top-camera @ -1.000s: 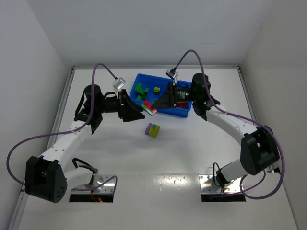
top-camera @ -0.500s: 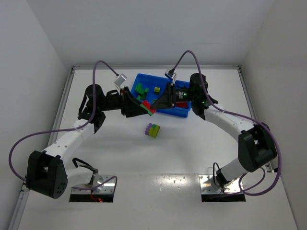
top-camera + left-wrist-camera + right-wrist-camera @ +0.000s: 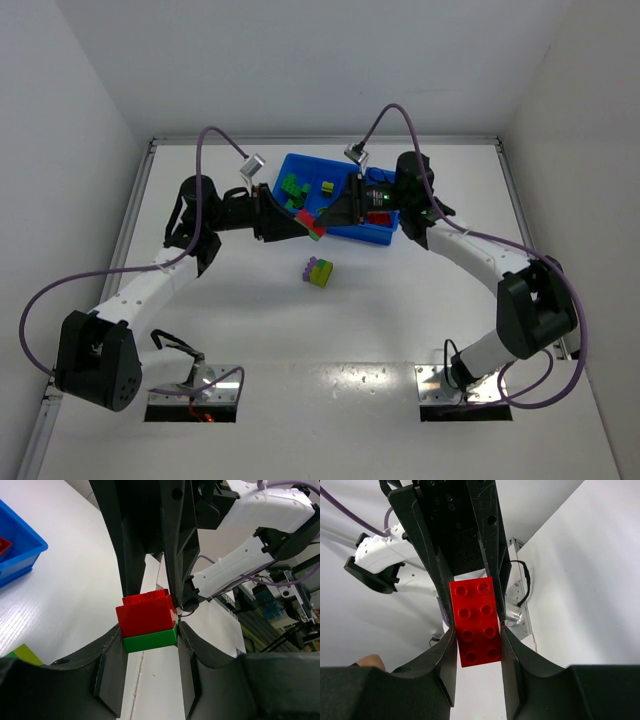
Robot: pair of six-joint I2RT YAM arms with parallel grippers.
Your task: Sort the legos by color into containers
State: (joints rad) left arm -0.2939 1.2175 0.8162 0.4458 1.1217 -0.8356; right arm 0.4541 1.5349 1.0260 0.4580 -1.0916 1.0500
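Legos (image 3: 147, 620), red on green, clamped between left tool (image 3: 150, 637) and right tool (image 3: 477, 640) above the bench beside the tray (image 3: 375, 235); light, rigid, slick, likely best pinched across flat side walls.

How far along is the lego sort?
Roughly midway. Done: green bricks and a yellow-green brick lie in the blue tray, apparently in separate compartments. In hand: the left tool and right tool both grip one red-and-green pair, probably to pull it apart. Left: that pair's two bricks, plus the purple and yellow-green cluster on the table.
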